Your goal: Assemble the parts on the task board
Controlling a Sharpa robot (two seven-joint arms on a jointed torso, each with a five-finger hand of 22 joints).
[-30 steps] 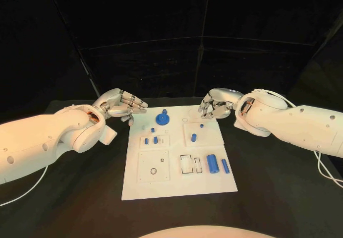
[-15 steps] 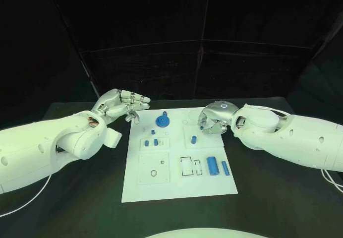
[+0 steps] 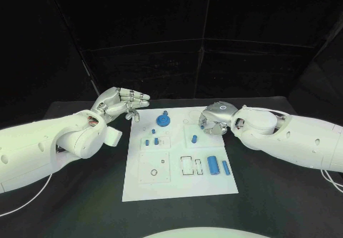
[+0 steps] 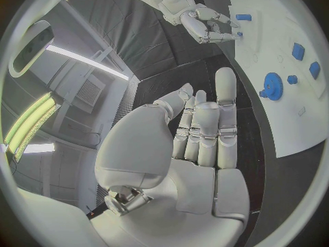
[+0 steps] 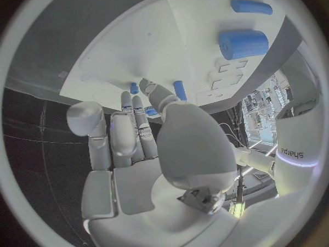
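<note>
Silver fingers of right hand [image 3: 214, 120] curled over far right of task board [image 3: 179, 178], grasp cannot be told | left hand [image 3: 120, 104] spread, holding nothing, beside board's far left corner | blue gear [image 3: 163, 119] at far edge; cylinder [image 3: 212, 162] near right.

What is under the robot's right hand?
Under the right silver hand lies the far right corner of the white task board, with a small blue peg just beside it. The board right beneath the hand is covered.
</note>
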